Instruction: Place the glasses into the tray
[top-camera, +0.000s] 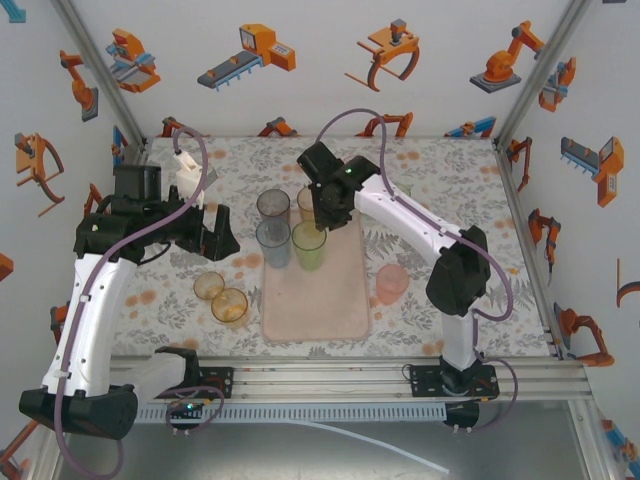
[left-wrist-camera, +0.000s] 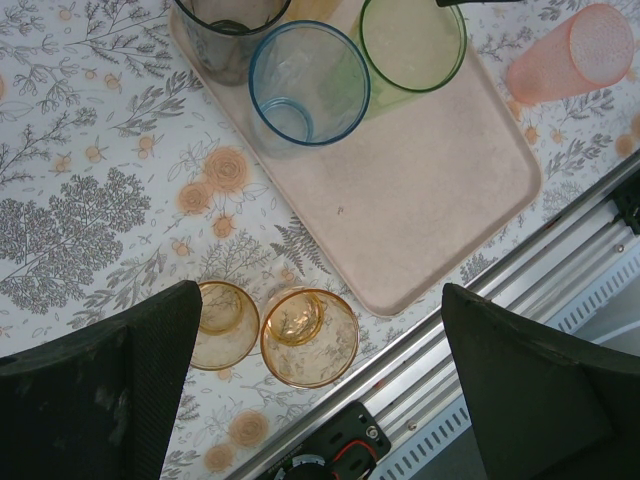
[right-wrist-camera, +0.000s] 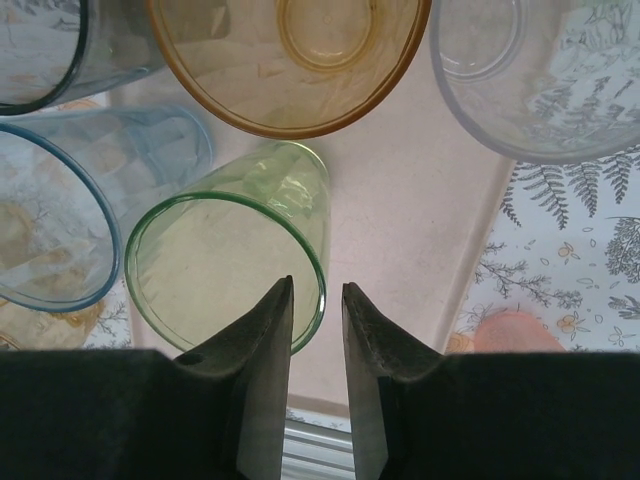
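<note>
The pale-pink tray lies mid-table. At its far end stand a grey glass, a blue one and a green one. My right gripper hovers over the green glass, jaws a little apart, straddling its rim with one finger inside and one outside. An amber glass and a clear one stand behind it. My left gripper hangs wide open above two amber glasses that stand on the table left of the tray.
A pink glass stands upright on the table right of the tray. The metal rail runs along the near edge. The near half of the tray is bare.
</note>
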